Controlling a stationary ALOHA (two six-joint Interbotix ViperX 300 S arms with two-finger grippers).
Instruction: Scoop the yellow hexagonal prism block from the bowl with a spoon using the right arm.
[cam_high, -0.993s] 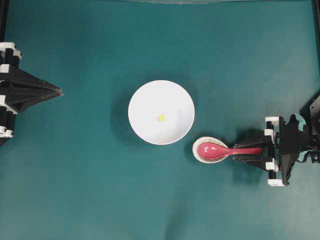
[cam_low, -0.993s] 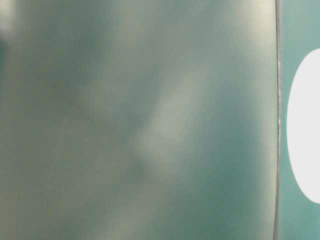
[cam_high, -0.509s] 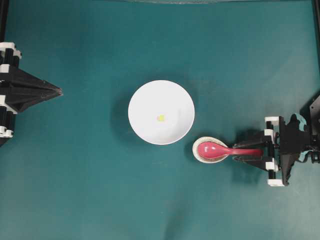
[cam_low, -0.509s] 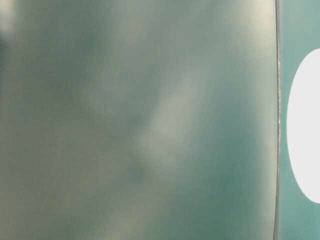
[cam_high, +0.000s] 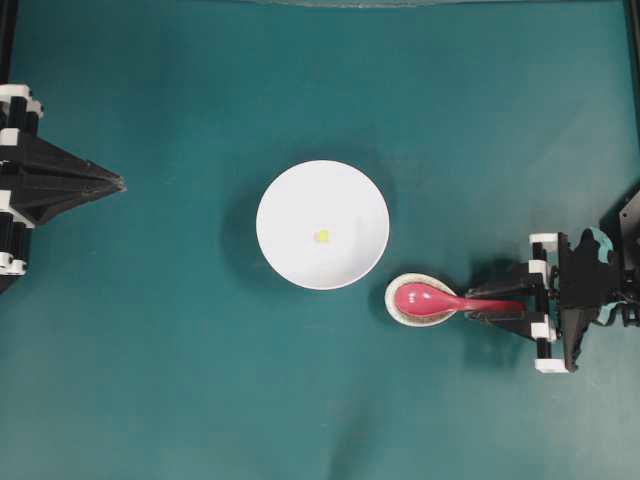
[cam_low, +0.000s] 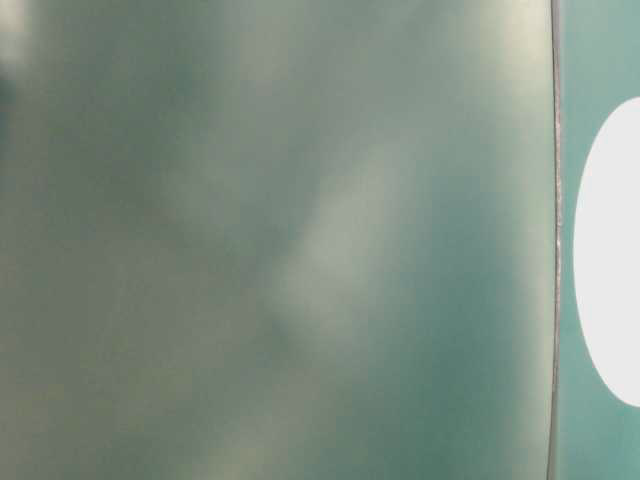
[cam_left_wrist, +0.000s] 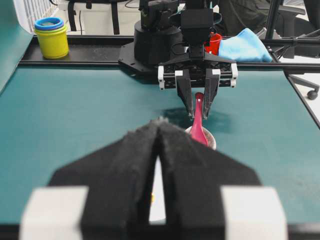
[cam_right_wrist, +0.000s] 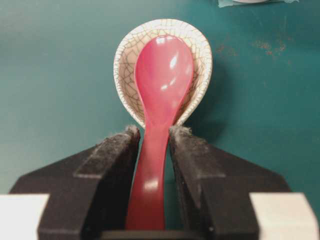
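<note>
Teal tabletop (cam_high: 180, 380): spoon (cam_high: 440, 300) lies left-right, head left toward bowl (cam_high: 322, 225); right end effector (cam_high: 498, 305) apparently clamping handle.

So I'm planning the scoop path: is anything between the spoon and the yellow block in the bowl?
Nothing visible. The spoon lies with its head in the small crackled dish, just beside the bowl. The yellow block sits alone in the bowl; only the bowl's rim lies between.

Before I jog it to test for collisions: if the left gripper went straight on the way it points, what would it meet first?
Either the white bowl or, if it clears that, the right arm: the left gripper points along the table toward them, though its height is unclear.
</note>
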